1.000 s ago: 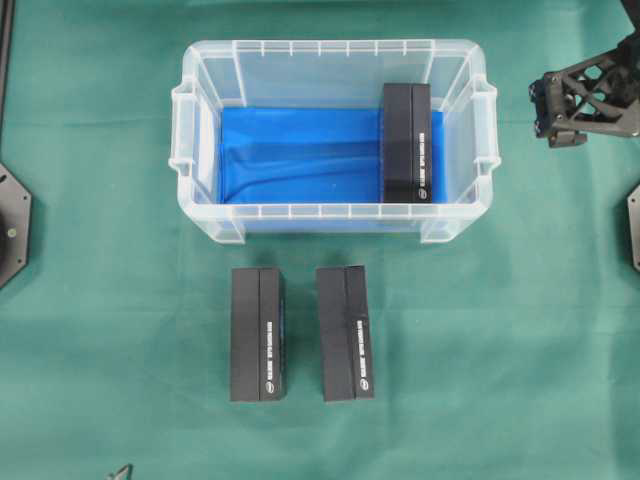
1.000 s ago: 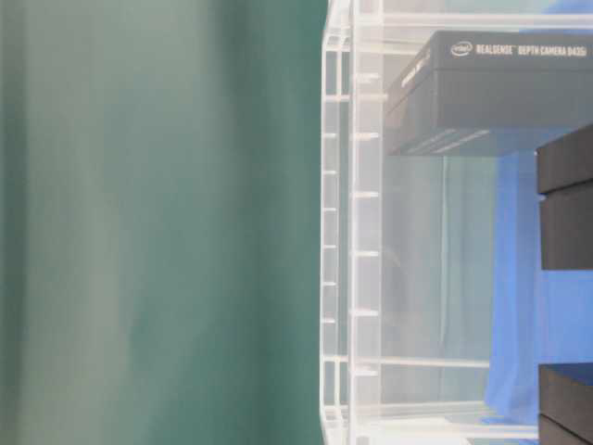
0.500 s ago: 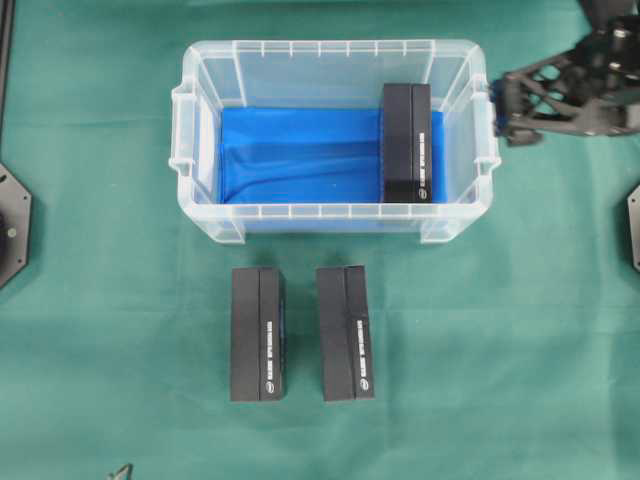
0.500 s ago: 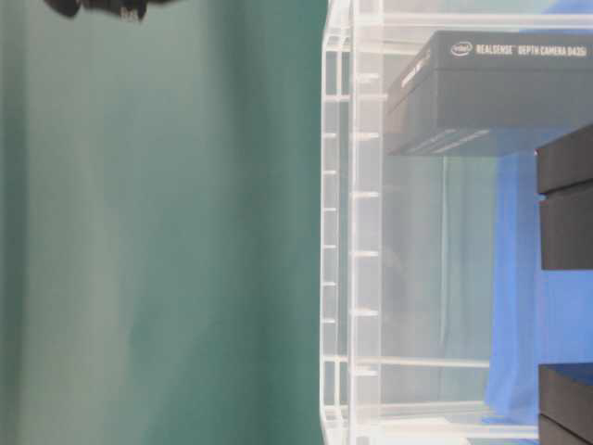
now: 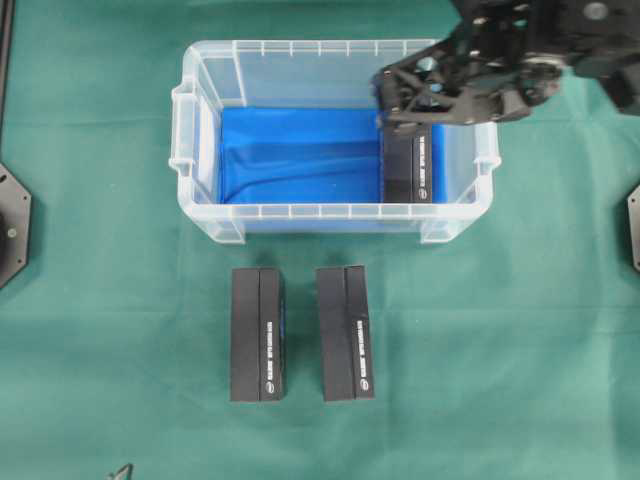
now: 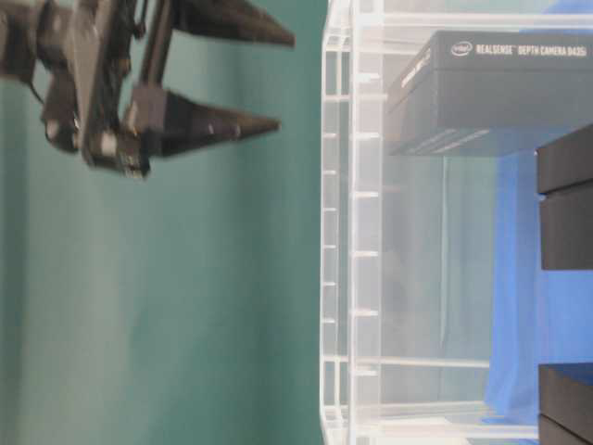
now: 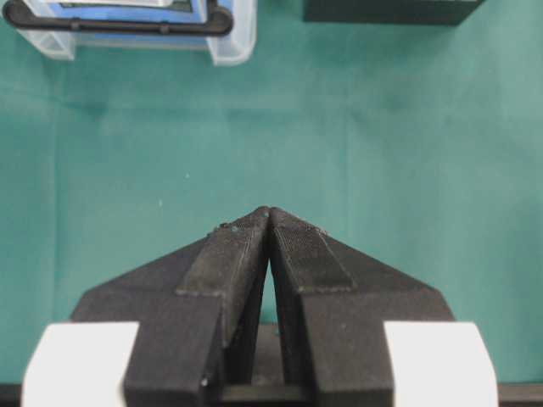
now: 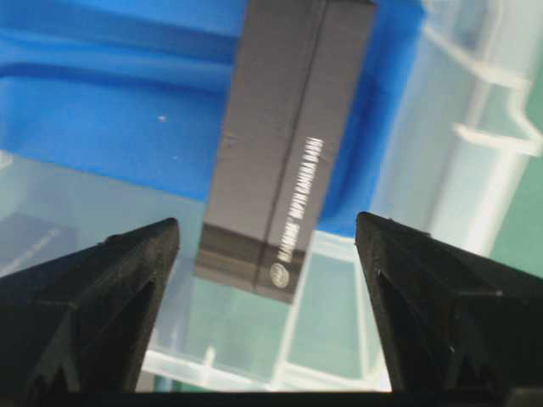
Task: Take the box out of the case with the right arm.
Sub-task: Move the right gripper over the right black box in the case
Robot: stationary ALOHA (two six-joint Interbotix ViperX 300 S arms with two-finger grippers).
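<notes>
The clear case (image 5: pixel 300 47) with its blue sheet (image 5: pixel 290 150) stands at the back middle of the green cloth. One black box (image 5: pixel 408 172) lies in its right end. My right gripper (image 5: pixel 382 100) hovers over the far end of that box, open, touching nothing. In the right wrist view the box (image 8: pixel 288 144) shows beyond the wide-spread right gripper (image 8: pixel 267 222). From table level the right gripper (image 6: pixel 283 82) hangs well above the case's rim (image 6: pixel 352 232), over the box (image 6: pixel 500 93). My left gripper (image 7: pixel 269 212) is shut and empty over bare cloth.
Two more black boxes (image 5: pixel 258 333) (image 5: pixel 345 332) lie side by side on the cloth in front of the case. The left wrist view catches a case corner (image 7: pixel 229 42) and one box's edge (image 7: pixel 390 8) ahead. Black base plates (image 5: pixel 12 225) sit at both table edges.
My right gripper has swung left from beyond the case's right handle to above the box inside the case. Its jaws have stayed open. The boxes and the case have not moved.
</notes>
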